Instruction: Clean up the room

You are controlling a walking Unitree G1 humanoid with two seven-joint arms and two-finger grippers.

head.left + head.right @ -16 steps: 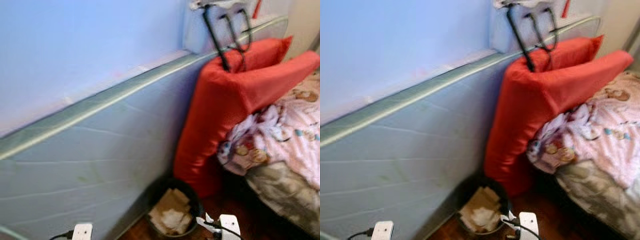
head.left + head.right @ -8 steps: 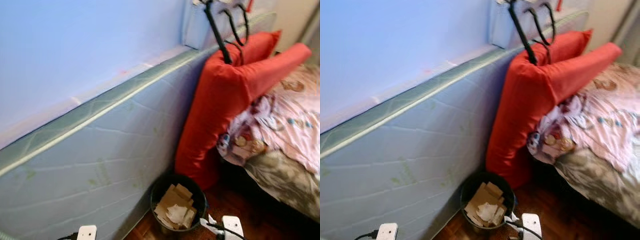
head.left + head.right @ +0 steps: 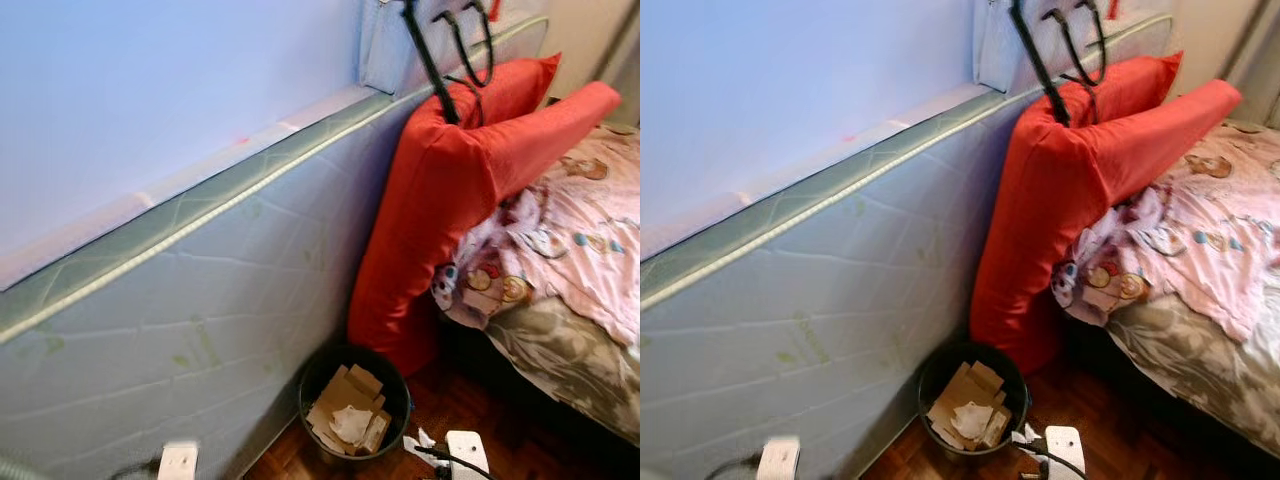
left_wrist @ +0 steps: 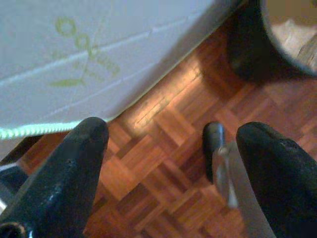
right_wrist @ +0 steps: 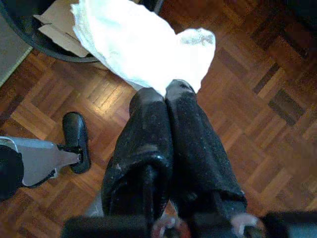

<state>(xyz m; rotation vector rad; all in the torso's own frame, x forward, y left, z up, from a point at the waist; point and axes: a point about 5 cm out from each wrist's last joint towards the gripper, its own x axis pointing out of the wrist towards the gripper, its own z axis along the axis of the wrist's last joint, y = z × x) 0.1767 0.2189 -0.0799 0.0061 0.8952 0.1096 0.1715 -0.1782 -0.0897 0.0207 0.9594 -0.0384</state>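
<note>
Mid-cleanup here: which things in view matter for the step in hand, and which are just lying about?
In play:
- white tissue, pinched in the shut right gripper
- black bin, already holding cardboard scraps

Just there:
- left gripper, open over the parquet floor
- red cushions
- pink quilt
- upended mattress
- black bag straps

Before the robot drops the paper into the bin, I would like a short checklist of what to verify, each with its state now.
1. Right end effector shut on the white tissue: ok, the fingers are pressed together on its edge.
2. Tissue above the bin opening: not ok, it hangs mostly over the wooden floor beside the rim.
3. Room left in the bin: ok, cardboard pieces and paper lie low inside.
4. Left end effector free: ok, open above the floor.
5. Red cushion clear of the bin: cannot tell, its lower end stands close behind it.
</note>
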